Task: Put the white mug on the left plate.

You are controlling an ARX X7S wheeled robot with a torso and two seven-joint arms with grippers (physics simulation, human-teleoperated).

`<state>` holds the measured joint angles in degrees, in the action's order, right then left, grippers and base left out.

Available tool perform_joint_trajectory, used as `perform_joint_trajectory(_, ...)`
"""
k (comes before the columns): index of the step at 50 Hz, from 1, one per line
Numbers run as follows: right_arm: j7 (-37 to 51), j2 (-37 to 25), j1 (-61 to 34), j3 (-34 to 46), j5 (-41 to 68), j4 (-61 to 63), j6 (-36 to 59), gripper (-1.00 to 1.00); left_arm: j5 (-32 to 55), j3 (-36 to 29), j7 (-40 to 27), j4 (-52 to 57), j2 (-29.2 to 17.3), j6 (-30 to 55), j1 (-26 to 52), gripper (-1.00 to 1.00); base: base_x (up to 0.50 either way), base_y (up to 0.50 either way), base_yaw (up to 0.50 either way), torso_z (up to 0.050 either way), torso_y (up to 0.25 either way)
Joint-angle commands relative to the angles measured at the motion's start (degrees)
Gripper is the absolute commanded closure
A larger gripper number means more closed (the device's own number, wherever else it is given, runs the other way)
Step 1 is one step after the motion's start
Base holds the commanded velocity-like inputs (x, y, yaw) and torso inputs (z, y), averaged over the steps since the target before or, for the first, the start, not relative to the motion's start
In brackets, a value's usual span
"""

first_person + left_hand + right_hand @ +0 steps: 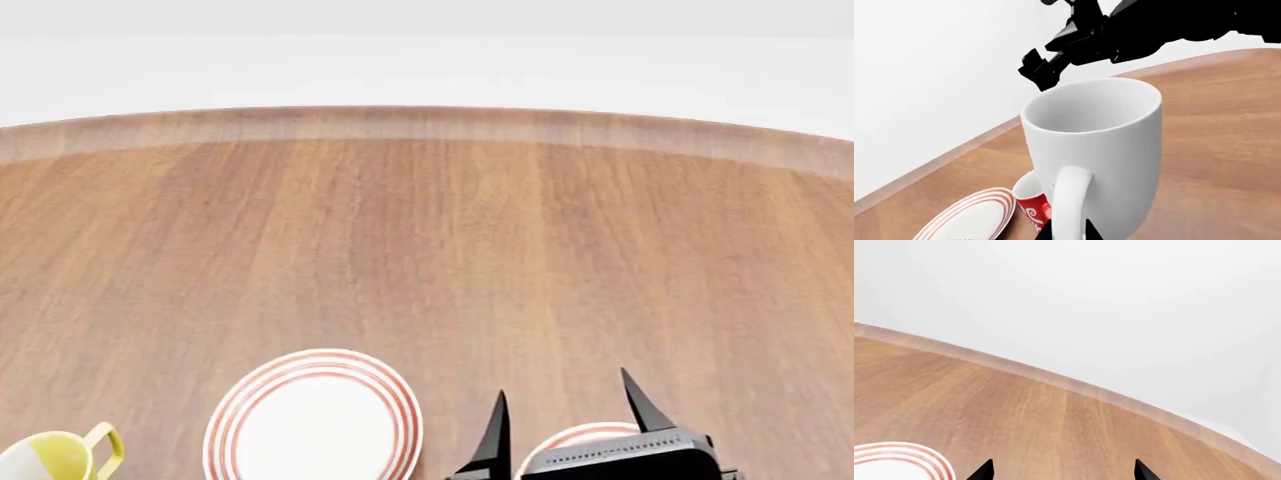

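Observation:
The white mug (1101, 145) fills the left wrist view, tall and all white, with its loop handle toward the camera. My left gripper (1069, 232) is shut on that handle, one black fingertip tight against each side. A red-ringed plate (967, 217) lies beyond and below the mug; I cannot tell which plate it is. In the head view the left plate (314, 425) lies bare near the front edge, and the white mug and left gripper are out of view. My right gripper (567, 410) is open and empty over the right plate (587, 438); it also shows in the right wrist view (1063, 472).
A red mug with white swirls (1031, 210) stands partly hidden behind the white mug, beside the plate. A white mug with a yellow handle (60, 455) stands at the front left. The right arm (1121, 30) shows black beyond the white mug. The wooden table (427, 250) ends at a far edge against a white wall.

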<state>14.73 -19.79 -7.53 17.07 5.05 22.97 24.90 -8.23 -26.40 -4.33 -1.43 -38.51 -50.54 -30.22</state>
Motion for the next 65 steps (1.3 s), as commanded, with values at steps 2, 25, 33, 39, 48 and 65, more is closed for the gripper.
perform_joint_trajectory(2,0.1,0.0,-0.5,0.4,0.1,-0.3,0.2,-1.00,1.4,4.3,-4.3,3.8,-1.9,-1.4,-3.6,1.00,0.00,0.00,0.00,0.000,0.000)
perform_joint_trajectory(25,0.5,-0.1,-0.5,0.7,0.1,-1.4,-0.7,-1.00,8.5,8.8,-9.8,11.4,-5.2,-2.3,-7.1,1.00,0.00,0.00,0.00,0.000,0.000)
perform_joint_trajectory(33,0.6,-0.1,-0.2,0.5,0.5,-1.7,-1.2,-1.00,18.0,8.2,-10.8,10.1,-4.7,0.9,-1.8,1.00,0.00,0.00,0.00,0.000,0.000)
perform_joint_trajectory(39,0.7,-0.1,-0.1,0.6,0.5,-2.5,-2.0,-1.00,23.2,7.4,-10.3,10.2,-5.0,3.0,1.6,1.00,0.00,0.00,0.00,0.000,0.000)
perform_joint_trajectory(48,0.8,-0.1,-0.1,0.8,0.6,-2.8,-2.3,-1.00,28.5,5.7,-10.9,11.5,-3.6,11.0,8.8,1.00,0.00,0.00,0.00,0.000,0.000)
perform_joint_trajectory(65,1.0,-0.6,0.0,0.5,1.0,-2.4,-2.4,-1.00,26.7,1.7,-9.2,11.9,-1.9,22.3,18.1,1.00,0.00,0.00,0.00,0.000,0.000)
